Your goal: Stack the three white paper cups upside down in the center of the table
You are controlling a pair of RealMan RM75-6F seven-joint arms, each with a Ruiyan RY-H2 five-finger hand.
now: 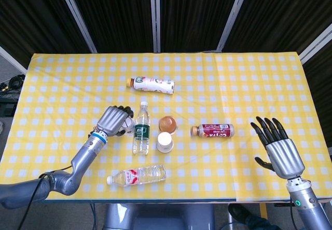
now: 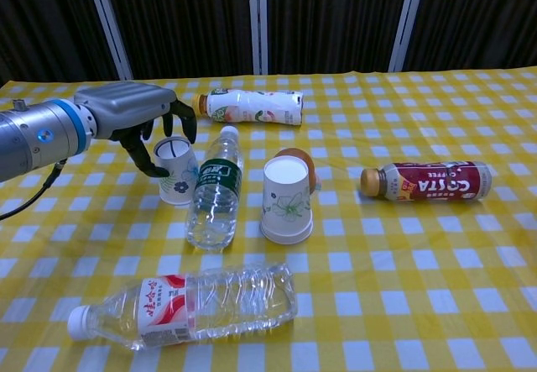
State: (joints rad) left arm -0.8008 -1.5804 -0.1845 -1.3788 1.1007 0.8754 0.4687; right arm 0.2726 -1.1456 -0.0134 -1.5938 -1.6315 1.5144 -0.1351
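Note:
White paper cups and a brown round item sit mid-table. The left cup (image 1: 126,124) (image 2: 175,170) stands upright with a flower print. My left hand (image 1: 113,120) (image 2: 134,117) wraps it from the left, fingers curled over its far top edge and thumb against its near side. A second cup (image 1: 164,142) (image 2: 287,200) stands upside down in the centre. The brown item (image 1: 167,122) (image 2: 299,163) sits just behind it. My right hand (image 1: 275,146) hovers open at the right front of the table, far from the cups, and is outside the chest view.
A green-label water bottle (image 1: 140,130) (image 2: 214,194) lies between the left and centre cups. A red-label clear bottle (image 1: 137,175) (image 2: 186,306) lies near the front edge. A cream drink bottle (image 1: 152,84) (image 2: 249,107) lies behind, and a Costa bottle (image 1: 213,131) (image 2: 426,181) lies to the right.

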